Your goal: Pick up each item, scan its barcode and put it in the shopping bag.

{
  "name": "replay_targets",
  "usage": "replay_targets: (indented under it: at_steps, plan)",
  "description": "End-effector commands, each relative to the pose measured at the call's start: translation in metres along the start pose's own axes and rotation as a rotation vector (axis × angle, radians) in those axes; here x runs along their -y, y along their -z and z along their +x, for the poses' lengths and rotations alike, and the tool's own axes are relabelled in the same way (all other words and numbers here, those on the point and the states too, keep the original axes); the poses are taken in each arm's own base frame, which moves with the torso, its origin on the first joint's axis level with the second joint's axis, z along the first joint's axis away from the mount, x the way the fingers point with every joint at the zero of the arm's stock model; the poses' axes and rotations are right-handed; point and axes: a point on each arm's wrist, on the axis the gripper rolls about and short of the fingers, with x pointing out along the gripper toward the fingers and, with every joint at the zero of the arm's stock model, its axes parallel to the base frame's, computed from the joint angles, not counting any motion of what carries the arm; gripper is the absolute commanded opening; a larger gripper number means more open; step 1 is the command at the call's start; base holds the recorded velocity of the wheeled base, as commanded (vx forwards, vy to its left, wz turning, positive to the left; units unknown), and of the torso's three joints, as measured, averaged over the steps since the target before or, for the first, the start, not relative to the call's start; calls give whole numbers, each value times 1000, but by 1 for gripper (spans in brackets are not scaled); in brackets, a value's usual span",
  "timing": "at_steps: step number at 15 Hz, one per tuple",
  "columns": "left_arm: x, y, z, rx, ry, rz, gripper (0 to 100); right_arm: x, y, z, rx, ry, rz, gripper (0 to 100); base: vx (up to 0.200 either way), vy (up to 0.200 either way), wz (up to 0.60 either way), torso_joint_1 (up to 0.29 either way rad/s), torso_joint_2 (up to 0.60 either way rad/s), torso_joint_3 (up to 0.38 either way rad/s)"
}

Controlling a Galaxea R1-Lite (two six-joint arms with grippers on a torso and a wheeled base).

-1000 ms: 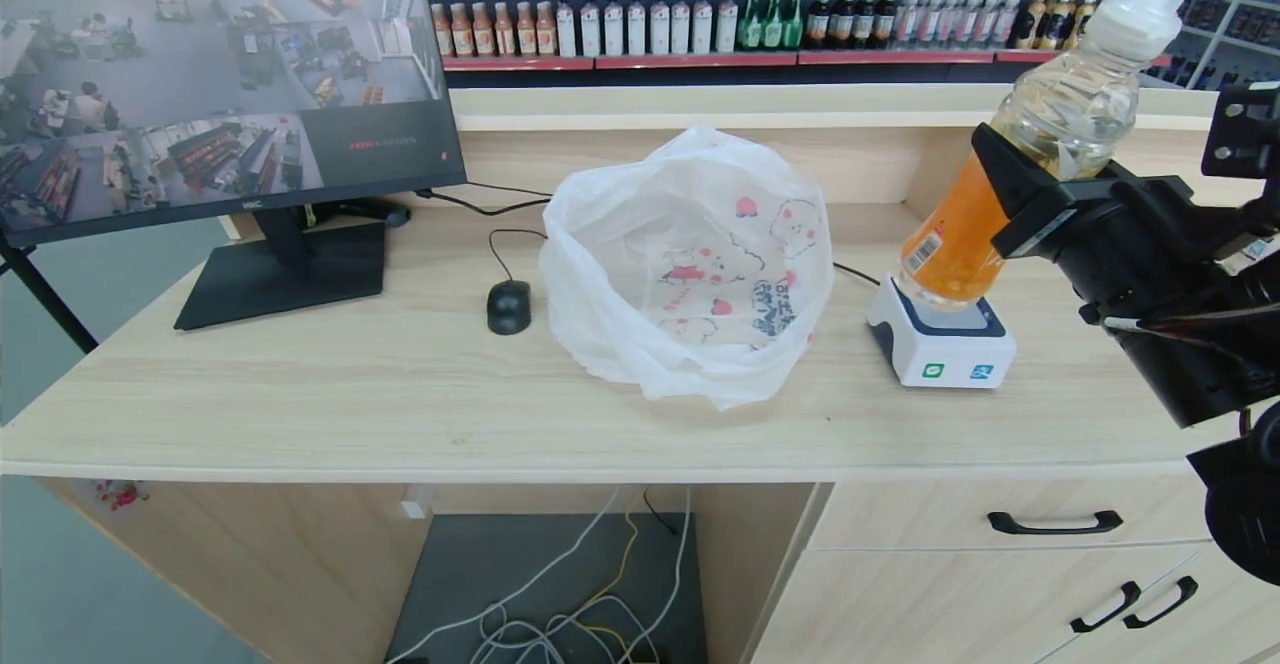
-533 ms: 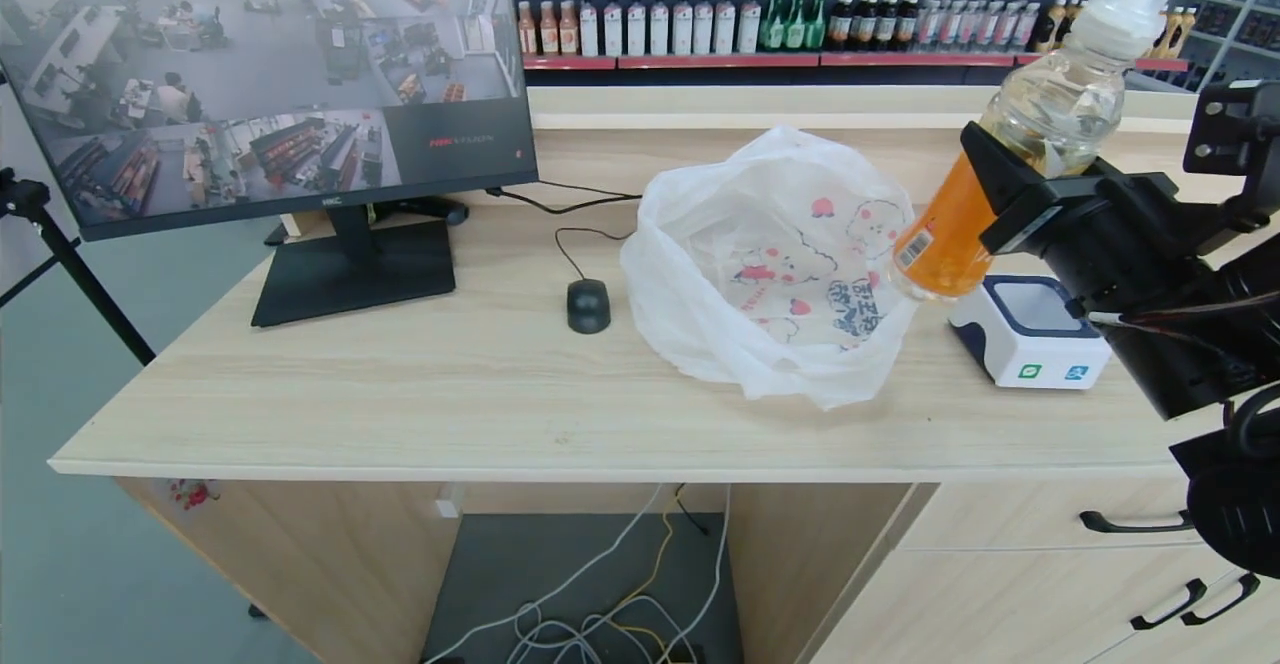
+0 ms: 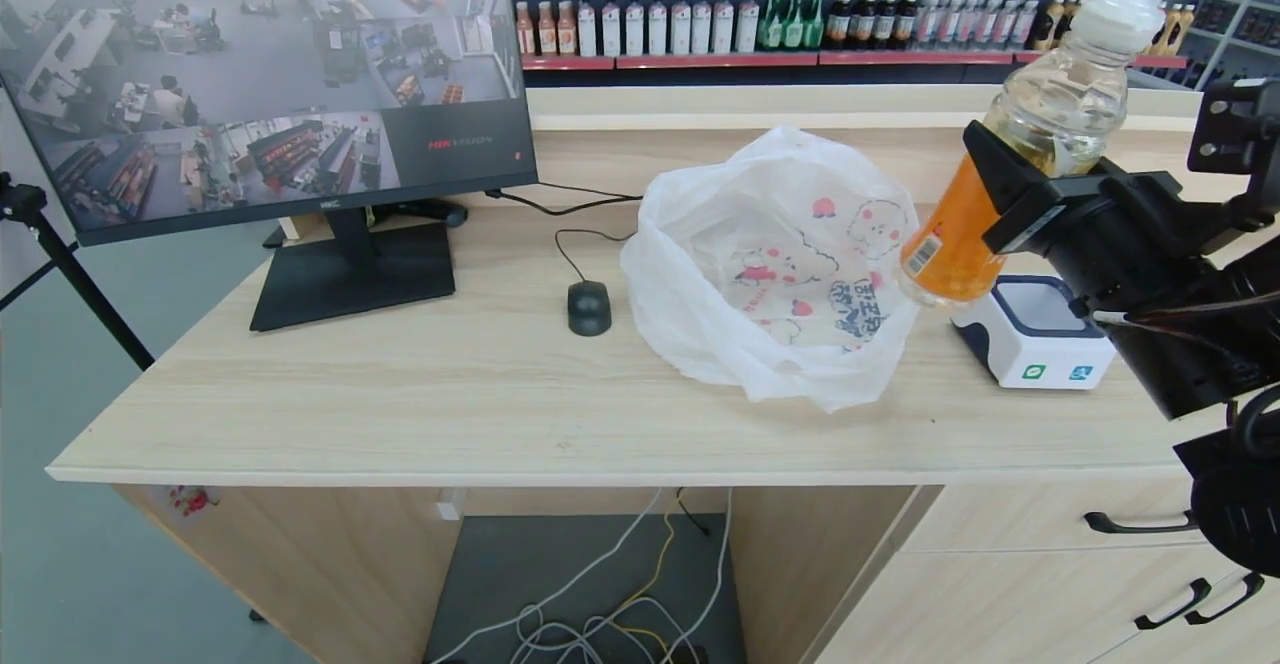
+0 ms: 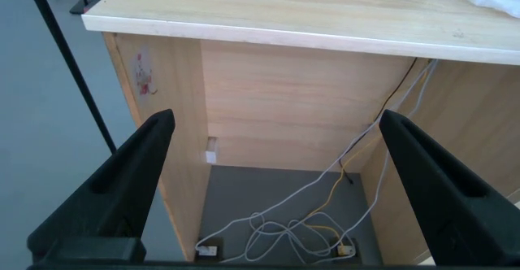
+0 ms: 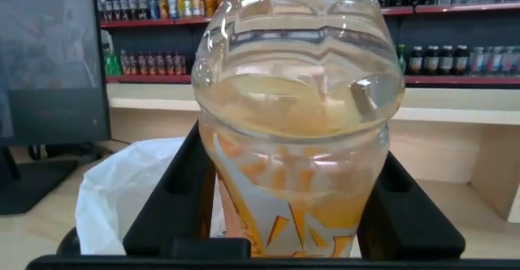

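Counter (image 3: pixel 400 414) bears monitor (image 3: pixel 260 74), mouse (image 3: pixel 589 307), scanner (image 3: pixel 1035 339), shopping bag (image 3: pixel 770 264)

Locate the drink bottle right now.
Head view, robot's right: the bottle sits tilted in the right gripper, base over the scanner's edge, beside the shopping bag.

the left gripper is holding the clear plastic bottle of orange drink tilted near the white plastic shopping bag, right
Wrong arm: the right gripper is holding the clear plastic bottle of orange drink tilted near the white plastic shopping bag, as the head view shows. The left gripper is open and empty.
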Motion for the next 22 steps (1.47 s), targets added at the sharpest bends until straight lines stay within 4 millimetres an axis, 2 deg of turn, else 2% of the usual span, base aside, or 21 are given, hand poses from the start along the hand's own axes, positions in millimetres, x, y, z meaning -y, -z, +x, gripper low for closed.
replay_targets:
  at_steps: [1, 4, 6, 8, 9, 13, 15, 19, 22]
  plan:
    - [0, 0, 0, 0, -2, 0, 100, -10, -2, -3, -1, -44, 21, 0, 0, 0, 0, 0, 0, 0]
    - [0, 0, 0, 0, 0, 0, 100, -42, -1, -2, -16, -139, 97, 0, 0, 0, 0, 0, 0, 0]
    - [0, 0, 0, 0, 1, 0, 100, -50, -1, 7, -71, -158, 102, 0, 0, 0, 0, 0, 0, 0]
    - [0, 0, 0, 0, 0, 0, 100, -54, -8, 27, -92, -162, 101, 0, 0, 0, 0, 0, 0, 0]
    - [0, 0, 0, 0, 0, 0, 100, -56, -11, 44, -104, -163, 100, 0, 0, 0, 0, 0, 0, 0]
    - [0, 0, 0, 0, 1, 0, 100, -65, -6, 82, -132, -168, 97, 0, 0, 0, 0, 0, 0, 0]
    - [0, 0, 0, 2, 0, 0, 100, -72, 4, 95, -139, -178, 101, 0, 0, 0, 0, 0, 0, 0]
    - [0, 0, 0, 2, 0, 0, 100, -76, 30, 98, -187, -168, 97, 0, 0, 0, 0, 0, 0, 0]
    - [0, 0, 0, 0, -2, 0, 100, -74, 41, 100, -209, -158, 93, 0, 0, 0, 0, 0, 0, 0]
